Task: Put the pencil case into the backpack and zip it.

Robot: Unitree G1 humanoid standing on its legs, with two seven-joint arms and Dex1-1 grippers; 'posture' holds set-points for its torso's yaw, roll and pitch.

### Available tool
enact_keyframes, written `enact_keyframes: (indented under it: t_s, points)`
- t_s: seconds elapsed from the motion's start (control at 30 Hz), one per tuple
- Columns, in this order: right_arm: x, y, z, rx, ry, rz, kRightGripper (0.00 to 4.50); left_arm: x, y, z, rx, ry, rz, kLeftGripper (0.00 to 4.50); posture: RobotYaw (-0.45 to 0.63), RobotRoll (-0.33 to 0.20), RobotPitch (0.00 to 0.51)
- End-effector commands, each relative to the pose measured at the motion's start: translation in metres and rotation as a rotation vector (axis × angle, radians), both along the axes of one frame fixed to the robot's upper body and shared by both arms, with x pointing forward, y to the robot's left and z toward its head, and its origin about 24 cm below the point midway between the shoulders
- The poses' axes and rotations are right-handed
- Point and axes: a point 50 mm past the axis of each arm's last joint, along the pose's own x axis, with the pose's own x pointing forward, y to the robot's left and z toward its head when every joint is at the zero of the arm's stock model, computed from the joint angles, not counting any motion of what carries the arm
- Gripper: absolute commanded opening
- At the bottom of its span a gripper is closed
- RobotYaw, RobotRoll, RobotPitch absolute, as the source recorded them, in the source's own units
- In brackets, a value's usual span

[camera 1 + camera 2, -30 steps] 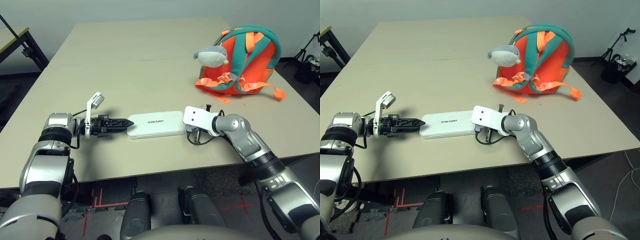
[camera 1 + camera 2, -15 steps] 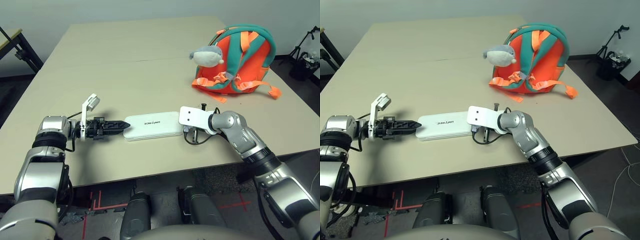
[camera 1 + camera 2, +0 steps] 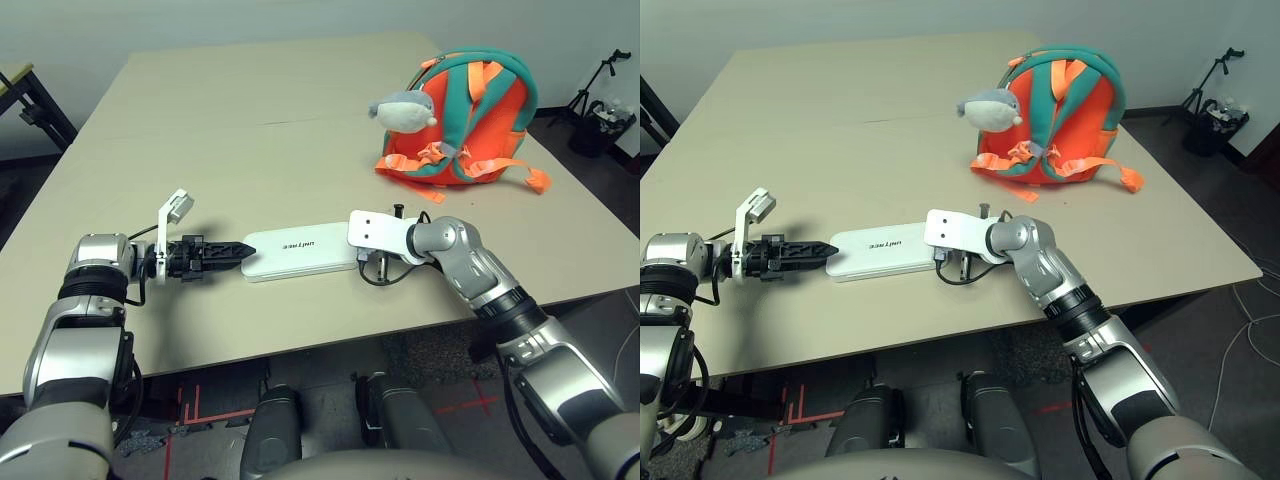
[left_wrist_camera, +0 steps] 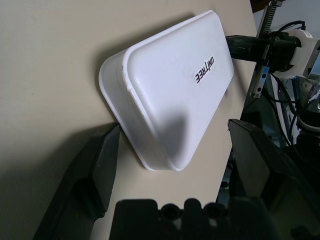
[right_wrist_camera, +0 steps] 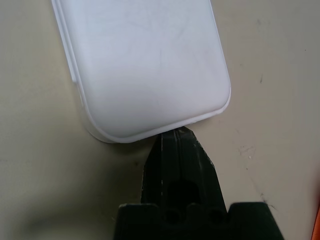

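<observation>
The white pencil case [image 3: 300, 255] lies flat near the table's front edge, lettering up. My left gripper [image 4: 175, 131] is open, with its black fingers [image 4: 92, 175] on either side of the case's left end. From the other side, my right gripper [image 5: 175, 137] is shut, and its tip touches the case's right end under the white wrist block [image 3: 378, 230]. The orange backpack [image 3: 465, 110], with teal straps and a grey plush toy [image 3: 405, 108], stands at the back right, well away from both grippers. Whether its zip is open is hidden.
The beige table [image 3: 250, 120] stretches far behind the case. Its front edge runs close below both arms. A dark desk [image 3: 25, 95] stands off the left side, and black equipment [image 3: 600, 110] sits on the floor at the right.
The whole view has shifted a little. Both grippers and the pencil case keep their places relative to each other.
</observation>
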Motion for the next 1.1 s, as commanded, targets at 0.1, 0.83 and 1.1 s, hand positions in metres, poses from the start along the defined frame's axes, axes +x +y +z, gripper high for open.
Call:
enact_keyframes:
  t_s: [0.1,0.83,1.1]
  points:
    - [-0.031,0.070,0.006,0.084,0.023,0.346,0.00,-0.001,-0.021,-0.014,-0.047,0.027,-0.056,4.32,0.09,0.000,0.093]
    - [-0.005,-0.058,0.017,-0.039,0.022,0.036,0.00,-0.010,-0.001,-0.004,-0.031,0.006,0.006,4.32,0.11,0.000,0.103]
    - [-0.011,-0.076,0.018,-0.063,0.037,-0.001,0.00,-0.009,0.000,-0.002,-0.027,0.006,0.006,4.32,0.11,0.000,0.101]
